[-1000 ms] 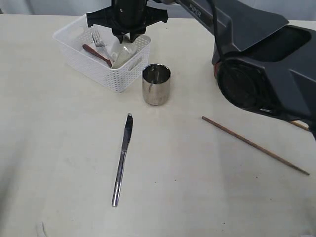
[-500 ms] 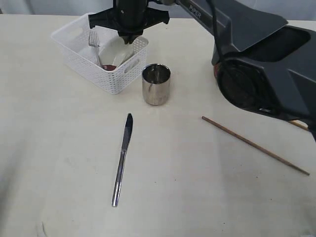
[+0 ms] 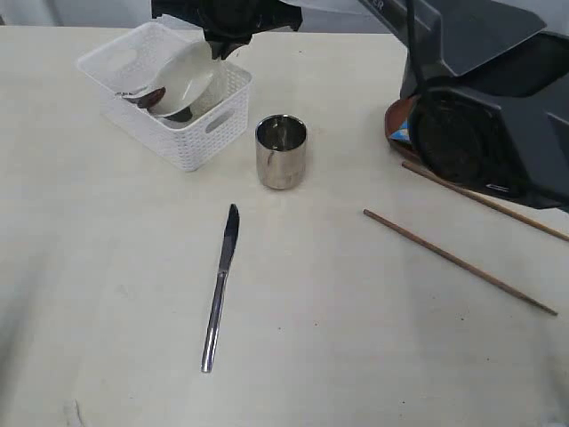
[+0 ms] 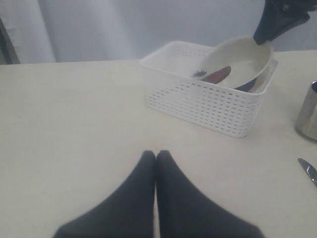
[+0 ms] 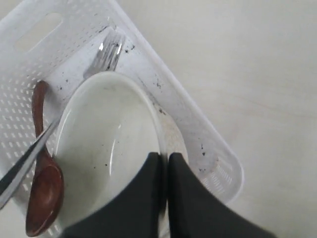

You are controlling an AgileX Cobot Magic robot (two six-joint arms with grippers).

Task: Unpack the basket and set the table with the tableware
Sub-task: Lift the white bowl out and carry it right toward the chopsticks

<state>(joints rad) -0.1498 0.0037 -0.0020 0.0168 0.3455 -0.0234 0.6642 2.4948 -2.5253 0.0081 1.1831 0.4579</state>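
Over by the back-left corner of the counter (image 3: 356, 338), our right fingers (image 5: 148, 191) pinched the bowl (image 3: 185, 78) by its rim, tilted up in the basket (image 3: 191, 147). Left fingers (image 4: 141, 193) were pressed together, empty. We figured the bowl was stiff, glossy, slippery and chippable, so a deeper rim grip seemed safer.

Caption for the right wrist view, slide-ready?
Right gripper pinches the bowl rim inside the basket beside spoon and fork.

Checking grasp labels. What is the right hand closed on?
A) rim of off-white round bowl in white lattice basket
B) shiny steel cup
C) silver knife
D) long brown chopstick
A: the right hand is shut on the rim of the off-white round bowl, tilted in the white lattice plastic basket.
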